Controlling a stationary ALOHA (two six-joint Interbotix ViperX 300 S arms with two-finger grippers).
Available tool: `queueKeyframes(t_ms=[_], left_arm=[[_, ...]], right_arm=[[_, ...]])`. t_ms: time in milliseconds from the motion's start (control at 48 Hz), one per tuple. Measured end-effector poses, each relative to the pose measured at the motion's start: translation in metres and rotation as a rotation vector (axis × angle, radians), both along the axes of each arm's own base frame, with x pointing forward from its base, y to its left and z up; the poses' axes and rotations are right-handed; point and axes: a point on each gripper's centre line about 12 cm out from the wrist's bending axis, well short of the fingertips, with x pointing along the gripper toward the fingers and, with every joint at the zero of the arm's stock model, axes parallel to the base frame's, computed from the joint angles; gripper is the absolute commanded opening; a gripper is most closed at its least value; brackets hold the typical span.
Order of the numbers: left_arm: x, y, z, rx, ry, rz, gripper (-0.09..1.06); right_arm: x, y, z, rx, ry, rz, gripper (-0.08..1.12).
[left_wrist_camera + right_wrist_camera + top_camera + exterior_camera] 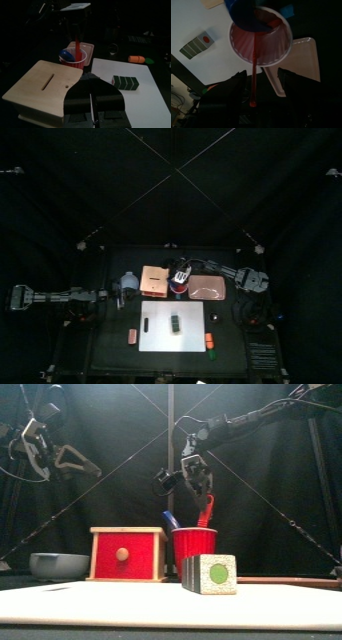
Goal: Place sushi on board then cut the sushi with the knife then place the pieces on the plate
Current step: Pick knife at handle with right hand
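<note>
The white cutting board lies nearest, close to the front edge of the worktop, with a dark strip of bare surface on each side. The sushi roll, dark green with a green centre, lies whole and on its side on the board, toward its back half, well clear of the board's edges. A small pink toy lies just off the board's left edge. Another toy, orange and green, lies just off its right edge.

Behind the board stand four things in a row. The blue-grey bowl is on the left and the wooden box with its red drawer front comes next. The red cup stands close beside the box, and the pink tray lies on the right, bare.

The right end effector hangs straight above the cup, open around the upper end of the red knife, whose lower end reaches the cup's mouth. The blue knife leans in the cup.

The left end effector is raised near the worktop's left side to the left of the box, its jaws together on nothing. The space above the board is open.
</note>
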Motion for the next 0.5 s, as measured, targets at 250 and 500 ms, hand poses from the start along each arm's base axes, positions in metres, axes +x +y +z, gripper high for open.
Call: queueKeyframes(t_ms=[250, 500], left_arm=[[0.000, 0.001, -0.001, 0.000, 0.002, 0.003, -0.02], [-0.001, 0.001, -0.002, -0.002, 0.004, 0.005, -0.02]], right_arm=[[0.003, 0.001, -0.009, 0.012, 0.016, 0.003, 0.86], [0.003, 0.001, -0.012, 0.012, 0.024, 0.003, 0.85]])
